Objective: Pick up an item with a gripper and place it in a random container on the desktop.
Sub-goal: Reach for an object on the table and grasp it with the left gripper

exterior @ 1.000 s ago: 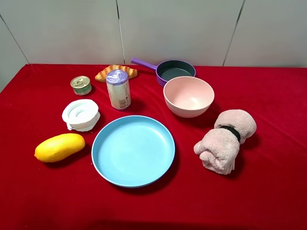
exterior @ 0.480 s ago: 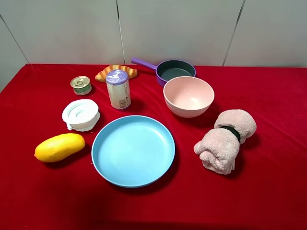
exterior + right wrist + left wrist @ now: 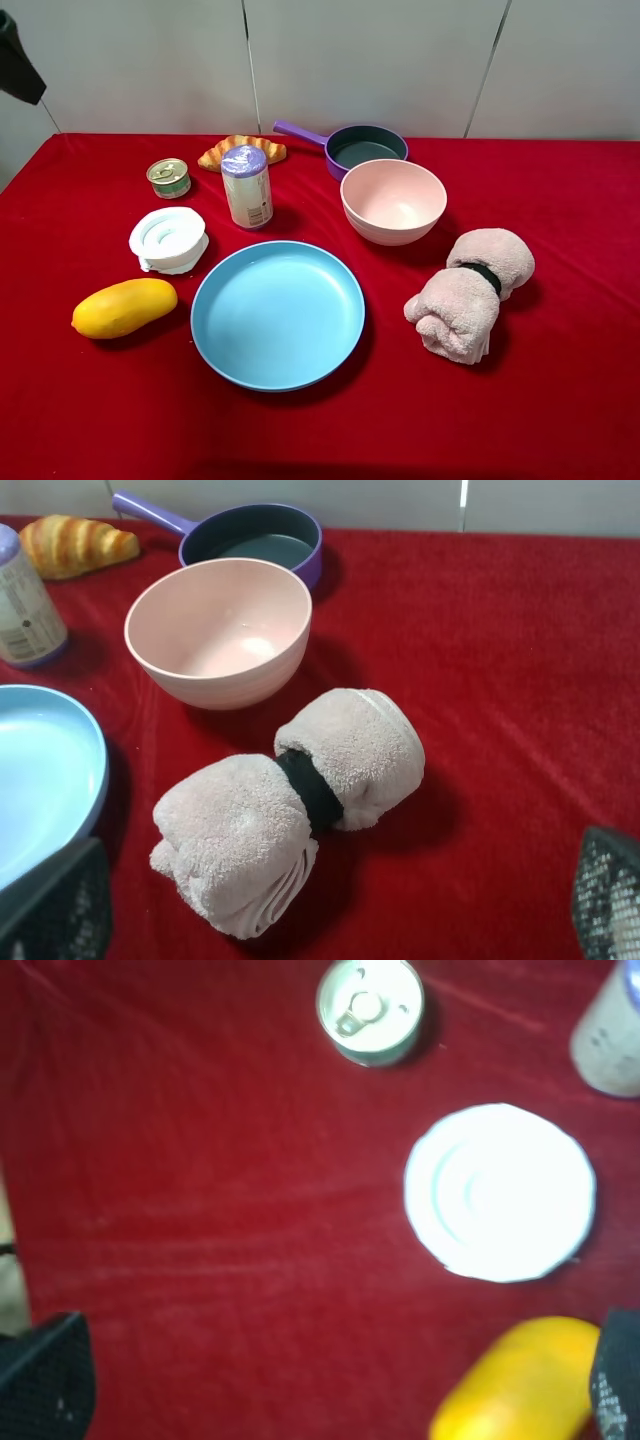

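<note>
Lying at the far side of the desk (image 3: 560, 400), the croissant (image 3: 243, 151) rests flat on the red cloth, just behind the bottle (image 3: 247, 187) and near the handle of the pan (image 3: 365, 147). It is well apart from the plate (image 3: 277, 313), which holds nothing. The left claw (image 3: 330, 1385) is spread wide with nothing in it; its wrist view looks down on the tin (image 3: 369, 1010), the white lid (image 3: 500, 1192) and the mango (image 3: 520, 1385), so it hangs above the left side, not yet over the pastry. The right claw (image 3: 330, 900) is likewise wide and empty, near the towel (image 3: 230, 830). I judge the croissant light and, if real, flaky and easily crushed; its ridges should give some bite, while the tapered tips would slip. The thick middle, pinched across its short width from above, looks the best hold, with a gentle squeeze. The bottle standing close in front may get knocked, so a steep descent seems wise
</note>
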Controlling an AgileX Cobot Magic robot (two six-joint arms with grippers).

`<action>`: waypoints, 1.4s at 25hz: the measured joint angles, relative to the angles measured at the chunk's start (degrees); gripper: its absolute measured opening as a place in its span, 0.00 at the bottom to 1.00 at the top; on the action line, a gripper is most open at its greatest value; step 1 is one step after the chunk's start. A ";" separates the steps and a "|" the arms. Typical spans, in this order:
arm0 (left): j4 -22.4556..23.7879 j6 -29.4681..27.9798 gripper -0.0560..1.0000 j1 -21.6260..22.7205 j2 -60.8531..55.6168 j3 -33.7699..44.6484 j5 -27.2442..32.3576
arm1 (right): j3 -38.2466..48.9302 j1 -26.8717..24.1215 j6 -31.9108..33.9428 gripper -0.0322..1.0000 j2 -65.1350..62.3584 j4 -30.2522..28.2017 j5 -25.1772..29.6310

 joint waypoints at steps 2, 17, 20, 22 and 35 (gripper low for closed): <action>2.19 1.24 0.99 -0.72 2.37 -1.94 -0.23 | 0.00 0.00 0.00 0.70 0.00 0.00 0.00; 5.23 10.71 0.99 -5.07 19.77 -12.73 -6.77 | 0.00 0.00 0.00 0.70 0.00 0.00 0.00; 5.23 12.78 0.99 -5.69 24.22 -15.17 -7.74 | 0.00 0.00 0.00 0.70 0.00 0.00 0.00; 5.02 14.25 0.99 -6.00 26.22 -16.52 -8.93 | 0.00 0.00 0.00 0.70 0.00 0.00 0.00; 4.24 19.98 0.99 -8.51 40.17 -26.98 -11.45 | 0.00 0.00 0.00 0.70 0.00 0.00 0.00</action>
